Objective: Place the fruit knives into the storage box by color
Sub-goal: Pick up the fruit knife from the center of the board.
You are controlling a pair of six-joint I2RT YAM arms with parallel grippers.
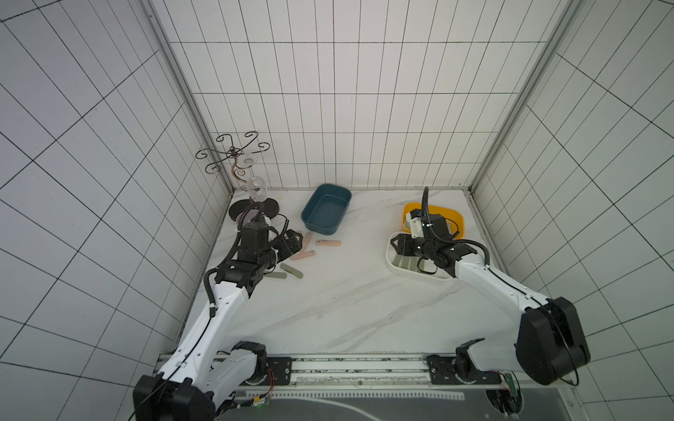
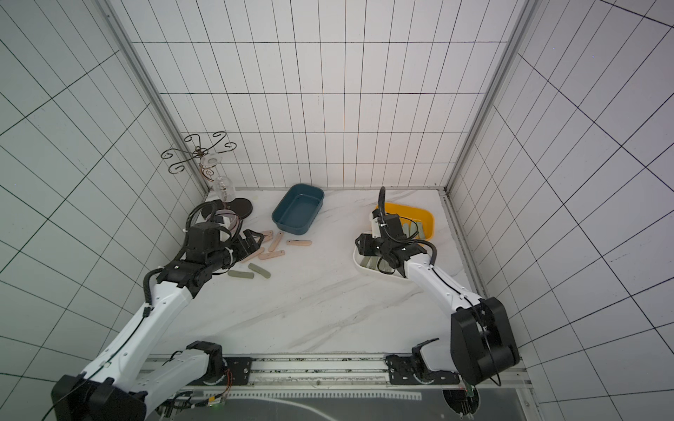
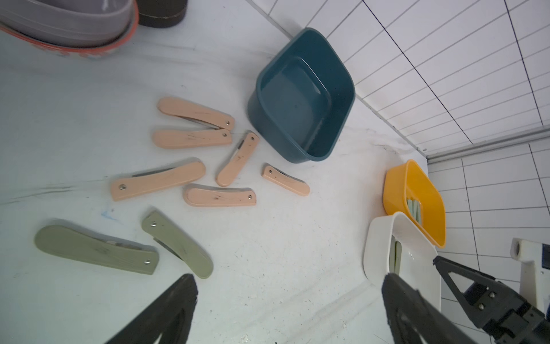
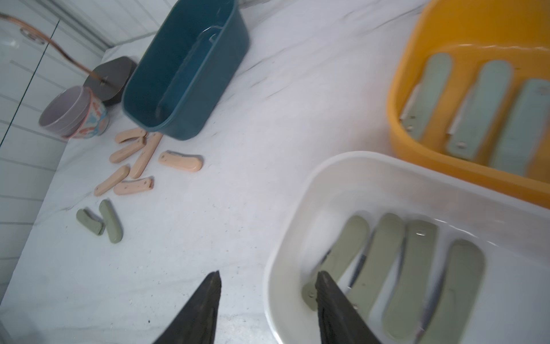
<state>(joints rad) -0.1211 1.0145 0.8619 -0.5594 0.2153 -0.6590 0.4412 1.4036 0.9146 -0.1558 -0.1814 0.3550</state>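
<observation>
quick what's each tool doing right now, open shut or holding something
left tool: open, holding nothing
right tool: open, holding nothing, over the edge of the white box

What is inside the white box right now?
Four olive-green knives lie side by side in the white box. One finger of the right hand covers one knife's end.

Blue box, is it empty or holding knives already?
Empty: the blue box shows a bare floor in both wrist views; the peach knives lie outside, beside it.
</observation>
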